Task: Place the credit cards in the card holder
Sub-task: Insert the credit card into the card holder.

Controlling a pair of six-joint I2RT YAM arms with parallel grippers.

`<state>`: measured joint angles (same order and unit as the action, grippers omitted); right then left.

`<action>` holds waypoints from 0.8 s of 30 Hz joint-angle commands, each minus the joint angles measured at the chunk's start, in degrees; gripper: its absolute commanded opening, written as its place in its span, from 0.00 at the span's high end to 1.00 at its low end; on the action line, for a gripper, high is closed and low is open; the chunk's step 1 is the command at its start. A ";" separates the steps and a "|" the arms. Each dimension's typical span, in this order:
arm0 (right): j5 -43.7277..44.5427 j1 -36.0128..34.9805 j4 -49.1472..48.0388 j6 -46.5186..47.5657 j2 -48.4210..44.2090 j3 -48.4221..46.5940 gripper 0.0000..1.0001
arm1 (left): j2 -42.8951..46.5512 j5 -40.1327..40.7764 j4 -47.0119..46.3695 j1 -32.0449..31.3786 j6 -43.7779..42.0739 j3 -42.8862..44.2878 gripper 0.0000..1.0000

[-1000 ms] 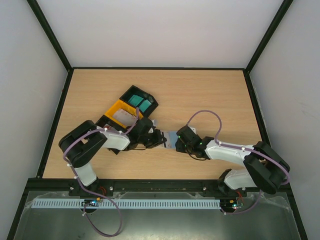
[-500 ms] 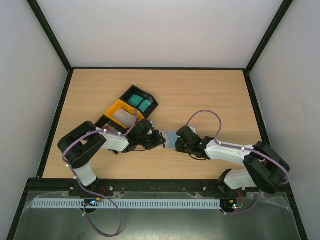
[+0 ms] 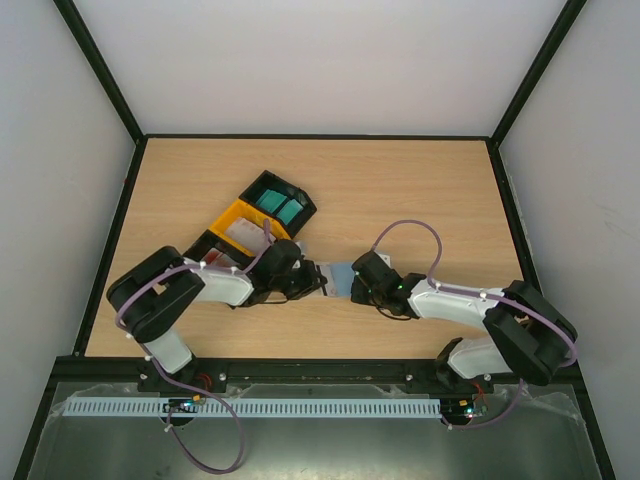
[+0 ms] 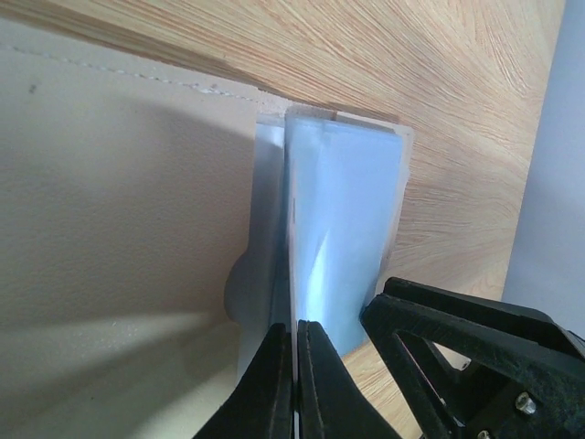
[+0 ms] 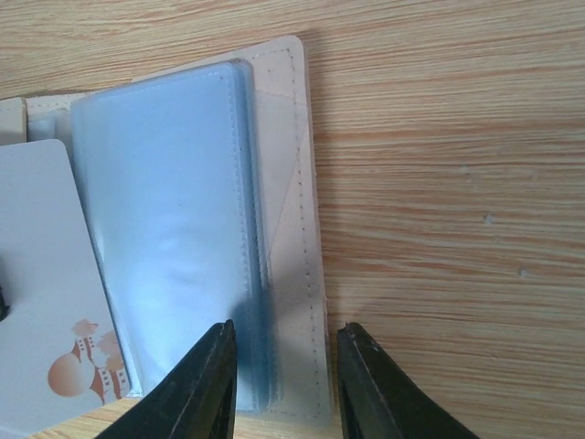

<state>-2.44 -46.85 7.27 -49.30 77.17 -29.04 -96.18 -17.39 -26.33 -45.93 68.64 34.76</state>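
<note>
Top external: both arms stretch low across the surface (image 3: 420, 190) and meet near its centre. Card holder (image 5: 297, 119): lies open and flat between them, clear sleeves showing. Left pincer (image 4: 294, 331): pressed together on a thin white credit card (image 5: 41, 274), seen edge-on at the sleeves. Right pincer (image 5: 286, 346): jaws partly apart, straddling the holder's right edge.
</note>
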 commanded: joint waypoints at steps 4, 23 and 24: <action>0.45 -0.33 2.60 0.02 1.53 1.30 0.71 | 4.78 4.23 5.95 0.41 -2.03 -0.26 0.97; -0.55 -0.26 2.03 -0.36 1.40 0.90 0.71 | -3.62 -4.23 -2.80 0.51 0.96 0.00 0.97; -0.55 -0.26 1.98 -0.40 1.48 0.91 0.71 | -3.84 -4.45 -3.04 0.54 0.97 0.00 0.97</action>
<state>-2.48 -46.85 6.98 -49.32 77.30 -29.06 -97.95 -20.16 -28.88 -45.56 69.14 34.65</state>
